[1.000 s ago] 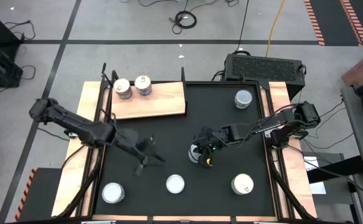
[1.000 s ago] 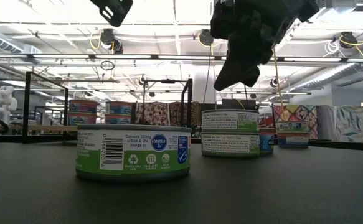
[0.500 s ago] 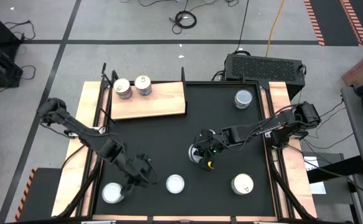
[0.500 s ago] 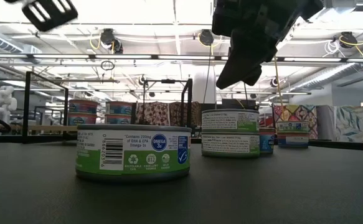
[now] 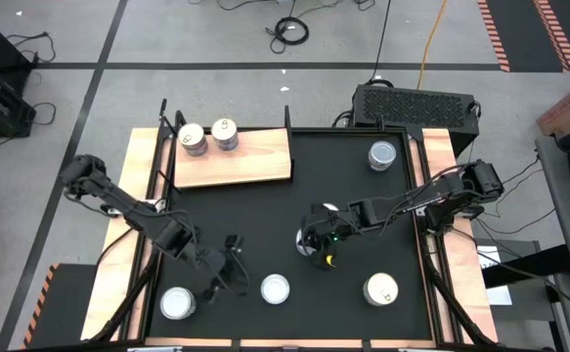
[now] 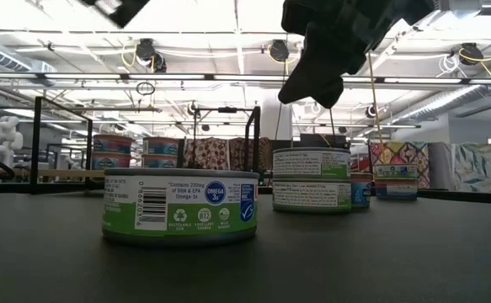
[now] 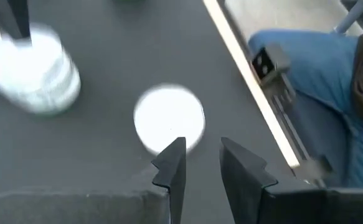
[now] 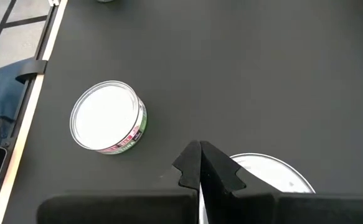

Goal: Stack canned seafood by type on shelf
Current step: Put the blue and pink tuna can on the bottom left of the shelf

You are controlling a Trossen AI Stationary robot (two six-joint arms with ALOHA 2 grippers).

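The short round metal tins lie scattered on the black tabletop, and four stand already on the light wooden shelf board. The left gripper hovers near the front tins with fingers parted and empty. The right gripper hangs over a middle tin, fingers pressed together and holding nothing. I judge the tins stiff, fairly heavy and smooth; best to take them across the side wall.

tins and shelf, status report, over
Left pincer open, empty, over near edge beside front-centre tin. Right pincer shut, empty, over mid-mat tin. Four tins on shelf, others loose. Nothing blocking.
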